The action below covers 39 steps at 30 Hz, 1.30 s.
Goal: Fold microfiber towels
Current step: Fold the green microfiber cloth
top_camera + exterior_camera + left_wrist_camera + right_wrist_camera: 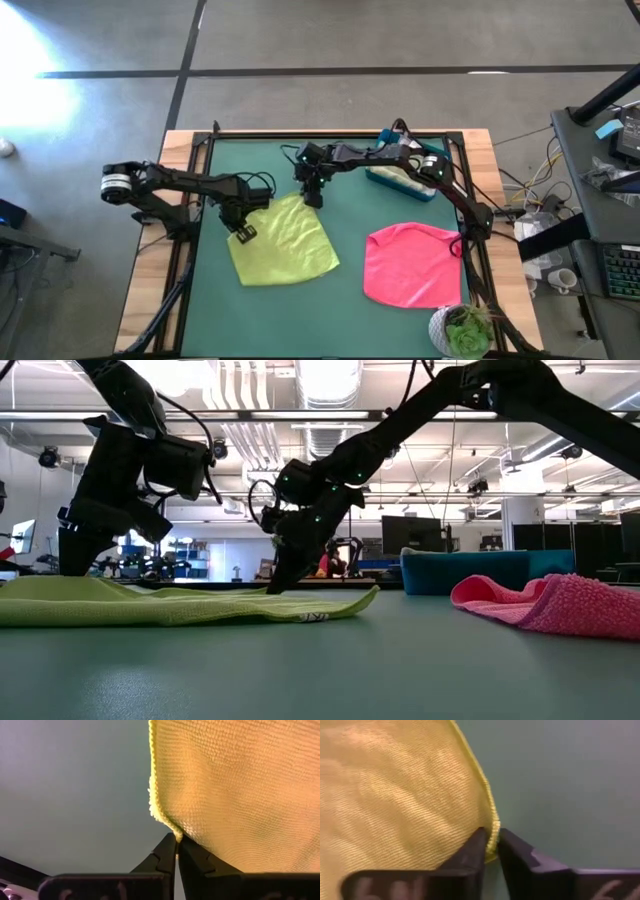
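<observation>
A yellow-green towel (285, 242) lies spread flat on the green table mat; in the low view (180, 605) it lies low on the table. My left gripper (242, 232) is shut on its left corner, and my right gripper (313, 198) is shut on its far corner. A hot pink towel (412, 265) lies crumpled at the right, touched by no gripper. The other towels are in the blue bin. My left gripper pinches the towel's hemmed edge at its left corner (172, 831) between its two fingertips. The fingers come from above, pointing down. The towel stays slack on the table. My right gripper pinches the towel's hemmed edge at its far corner (493, 826) between its two fingers (475, 845). The fingers come slanting down from the far side. The rest of the towel lies flat on the table.
A blue bin (400, 180) stands at the far right of the mat, behind my right arm. A small potted plant (465, 330) stands at the near right corner. Bare mat (300, 320) shows in front of the towels.
</observation>
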Motion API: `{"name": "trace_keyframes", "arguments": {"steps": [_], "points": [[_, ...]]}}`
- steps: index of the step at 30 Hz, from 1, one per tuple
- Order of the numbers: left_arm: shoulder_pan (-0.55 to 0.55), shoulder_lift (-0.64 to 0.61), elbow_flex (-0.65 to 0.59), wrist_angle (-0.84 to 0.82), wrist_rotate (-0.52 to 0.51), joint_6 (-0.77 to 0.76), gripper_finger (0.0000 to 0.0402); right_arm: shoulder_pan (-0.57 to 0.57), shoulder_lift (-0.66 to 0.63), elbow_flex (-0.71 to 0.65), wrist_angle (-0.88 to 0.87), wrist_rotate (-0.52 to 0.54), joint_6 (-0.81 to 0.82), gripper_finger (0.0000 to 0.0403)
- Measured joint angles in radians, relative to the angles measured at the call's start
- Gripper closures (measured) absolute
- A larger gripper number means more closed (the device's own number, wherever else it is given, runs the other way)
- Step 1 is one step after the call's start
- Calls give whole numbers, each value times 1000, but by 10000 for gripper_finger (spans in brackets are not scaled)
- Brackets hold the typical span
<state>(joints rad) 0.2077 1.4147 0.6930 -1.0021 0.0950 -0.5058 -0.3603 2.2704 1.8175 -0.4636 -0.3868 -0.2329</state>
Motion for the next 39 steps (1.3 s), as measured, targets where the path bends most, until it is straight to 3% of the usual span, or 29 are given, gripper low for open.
{"name": "trace_keyframes", "arguments": {"steps": [2,5,23,27,33,39], "points": [[0,-1,0,-1,0,11,401,2,0,9,-20,-10,1,383],[0,-6,1,-3,0,16,402,3,0,35,-81,-14,-10,392],[0,-254,169,-178,-110,7,401,7,-14,415,-614,4,-118,394],[-1,-288,228,-236,-136,-32,401,21,-61,500,-751,78,-138,394],[-1,-307,345,-278,-142,-4,401,29,-157,517,-777,104,-116,394],[0,-296,504,-374,-184,73,401,47,-286,517,-812,205,-33,394]]}}
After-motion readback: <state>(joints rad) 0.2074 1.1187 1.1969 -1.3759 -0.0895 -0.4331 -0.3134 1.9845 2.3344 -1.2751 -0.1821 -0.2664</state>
